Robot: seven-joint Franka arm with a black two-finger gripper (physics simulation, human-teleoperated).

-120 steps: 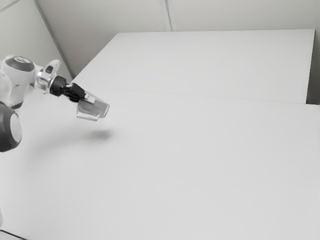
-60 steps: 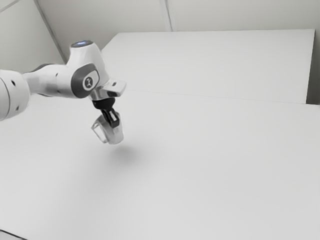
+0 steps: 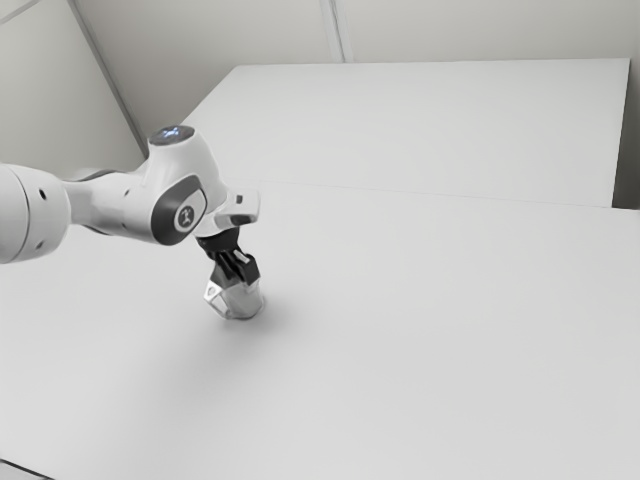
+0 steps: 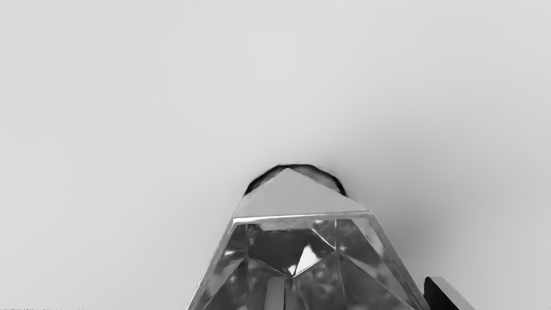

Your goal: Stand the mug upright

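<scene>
A pale grey, translucent-looking mug (image 3: 243,303) with flat facets is left of centre in the frame of the exterior view, mouth up and base low over the white tabletop (image 3: 420,350); whether it sits fully level is unclear. Its angular handle (image 3: 212,293) points left. The wrist view shows an angular mouth, glossy dark facets inside and a dark-edged base. The end effector (image 3: 238,279) has its fingers apart, one within the mouth, one outside by the wall. The white arm (image 3: 110,208) enters from the left edge.
</scene>
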